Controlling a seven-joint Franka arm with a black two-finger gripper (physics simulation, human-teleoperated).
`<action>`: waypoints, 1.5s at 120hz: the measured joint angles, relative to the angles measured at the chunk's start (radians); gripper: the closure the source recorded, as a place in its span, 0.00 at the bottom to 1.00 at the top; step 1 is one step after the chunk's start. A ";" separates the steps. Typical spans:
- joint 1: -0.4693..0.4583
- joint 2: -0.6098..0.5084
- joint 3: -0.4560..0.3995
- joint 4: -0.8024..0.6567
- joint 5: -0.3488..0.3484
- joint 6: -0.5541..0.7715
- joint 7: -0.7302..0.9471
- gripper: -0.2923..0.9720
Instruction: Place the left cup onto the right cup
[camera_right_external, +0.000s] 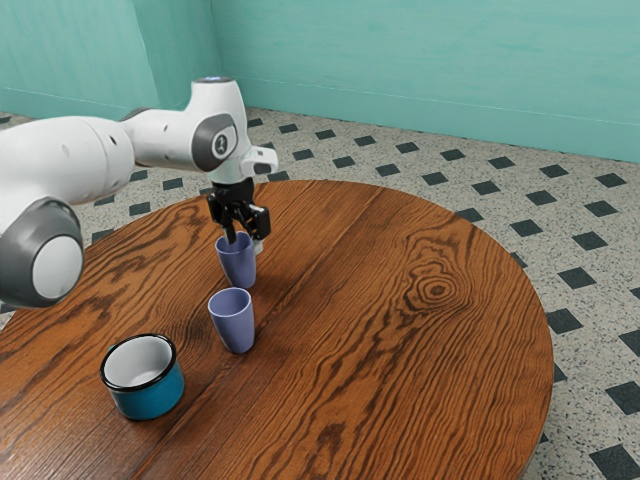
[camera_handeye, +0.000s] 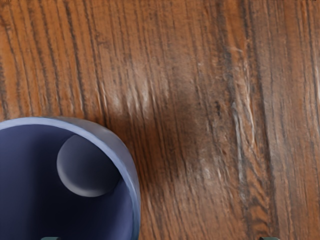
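Note:
Two purple cups stand upright on the round wooden table (camera_right_external: 400, 300). The farther cup (camera_right_external: 237, 262) sits directly under my gripper (camera_right_external: 241, 234), which hangs at its rim with the fingers open. The nearer cup (camera_right_external: 232, 320) stands a little in front of it, apart from the gripper. In the wrist view the cup under my hand (camera_handeye: 75, 175) shows its open mouth and inner bottom, off to one side of the hand's centre, with its wall lying between the spread fingertips.
A blue enamel mug (camera_right_external: 143, 376) with a white inside stands near the table's front edge at the exterior view's left. The table's wide right half is bare wood. A tiled floor and teal walls surround the table.

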 joint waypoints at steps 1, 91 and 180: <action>0.000 0.002 0.000 0.002 0.000 0.000 0.001 0.38; 0.018 0.062 0.010 0.049 -0.019 -0.001 0.076 0.68; -0.005 0.002 0.020 0.028 -0.021 -0.011 0.072 0.85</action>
